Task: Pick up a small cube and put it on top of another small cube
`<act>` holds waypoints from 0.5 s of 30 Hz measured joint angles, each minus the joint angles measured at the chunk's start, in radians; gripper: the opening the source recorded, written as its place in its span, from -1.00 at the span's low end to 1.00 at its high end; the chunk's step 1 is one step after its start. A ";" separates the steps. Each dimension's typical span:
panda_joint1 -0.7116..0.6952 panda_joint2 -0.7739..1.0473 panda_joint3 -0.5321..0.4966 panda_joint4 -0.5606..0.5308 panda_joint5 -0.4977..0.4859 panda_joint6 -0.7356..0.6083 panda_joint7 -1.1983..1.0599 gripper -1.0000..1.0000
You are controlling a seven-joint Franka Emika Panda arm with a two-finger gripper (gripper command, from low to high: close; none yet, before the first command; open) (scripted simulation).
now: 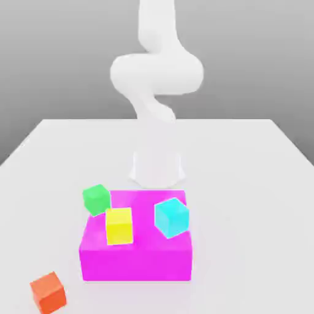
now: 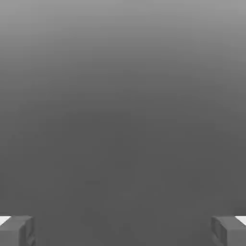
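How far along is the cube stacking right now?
Nothing looks done yet: the orange-red cube sits alone on the table, off the magenta block. Nothing is in hand; the fingers stand wide apart and empty. Left: grasp it, lift it and set it on another small cube.

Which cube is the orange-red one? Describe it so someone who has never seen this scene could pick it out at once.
Find the big magenta block in the middle of the white table, in front of the arm. The orange-red cube sits on the table off that block's near corner, toward the exterior view's left. Its neighbours are green, yellow and cyan.
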 joint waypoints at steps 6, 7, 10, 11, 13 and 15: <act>-0.066 0.224 -0.016 -0.012 -0.003 0.076 0.095 0.00; -0.076 0.260 -0.020 -0.014 -0.004 0.088 0.110 0.00; -0.104 0.369 -0.032 -0.019 -0.004 0.125 0.156 0.00; -0.113 0.405 -0.038 -0.021 -0.004 0.137 0.171 0.00; -0.129 0.477 -0.049 -0.025 -0.003 0.162 0.200 0.00; -0.144 0.550 -0.061 -0.029 0.000 0.186 0.228 0.00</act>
